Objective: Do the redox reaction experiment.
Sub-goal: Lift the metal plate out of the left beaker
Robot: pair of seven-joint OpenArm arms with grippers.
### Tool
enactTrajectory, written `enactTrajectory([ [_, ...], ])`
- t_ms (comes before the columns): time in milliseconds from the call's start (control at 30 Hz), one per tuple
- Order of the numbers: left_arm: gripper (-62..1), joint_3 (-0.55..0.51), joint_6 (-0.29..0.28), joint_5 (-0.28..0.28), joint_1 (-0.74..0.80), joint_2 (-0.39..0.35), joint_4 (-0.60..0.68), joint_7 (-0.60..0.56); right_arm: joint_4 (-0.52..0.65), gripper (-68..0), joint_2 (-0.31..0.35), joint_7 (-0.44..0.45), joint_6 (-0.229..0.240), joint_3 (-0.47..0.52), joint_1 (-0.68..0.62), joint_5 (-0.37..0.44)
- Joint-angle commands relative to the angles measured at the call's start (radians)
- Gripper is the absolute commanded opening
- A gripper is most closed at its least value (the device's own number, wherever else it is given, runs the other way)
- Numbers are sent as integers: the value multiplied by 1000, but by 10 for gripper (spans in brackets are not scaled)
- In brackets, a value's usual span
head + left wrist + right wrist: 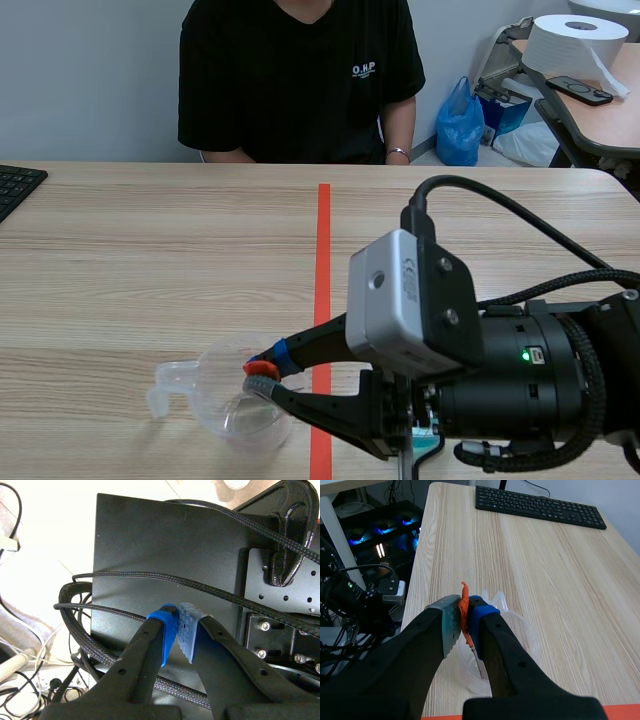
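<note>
A clear plastic cup (225, 405) with a handle and spout stands on the table just left of the red tape line. My right gripper (262, 368) comes in from the right, hangs over the cup's rim and is shut on a small orange-red piece (258, 369). In the right wrist view that orange-red piece (464, 607) is pinched between the pads, with the cup (522, 635) directly under the right gripper (465, 617). My left gripper (179, 627) is shut on nothing, off the table, facing a black metal plate (150, 540) and cables.
A person in a black shirt (295, 75) sits across the table. A black keyboard (15, 185) lies at the far left edge, also seen ahead of the right gripper (540, 505). The table's edge (422, 580) drops off to cables and equipment.
</note>
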Motion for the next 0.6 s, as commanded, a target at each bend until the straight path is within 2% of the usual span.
enactTrajectory([
  [0,-582,-3,-2,0,10,-3,6,-14,15,-669,8,29,7,0,17,14],
  [100,-582,-3,-2,0,10,-3,6,-14,22,-669,8,64,7,2,18,14],
  [267,-582,-3,-2,0,10,-3,6,-14,75,-669,8,58,7,9,41,16],
  [400,-582,-3,-2,0,10,-3,6,-14,142,-669,11,-25,7,13,53,61],
  [567,-582,-3,-2,0,10,-3,6,-14,233,-669,11,-167,7,31,53,183],
])
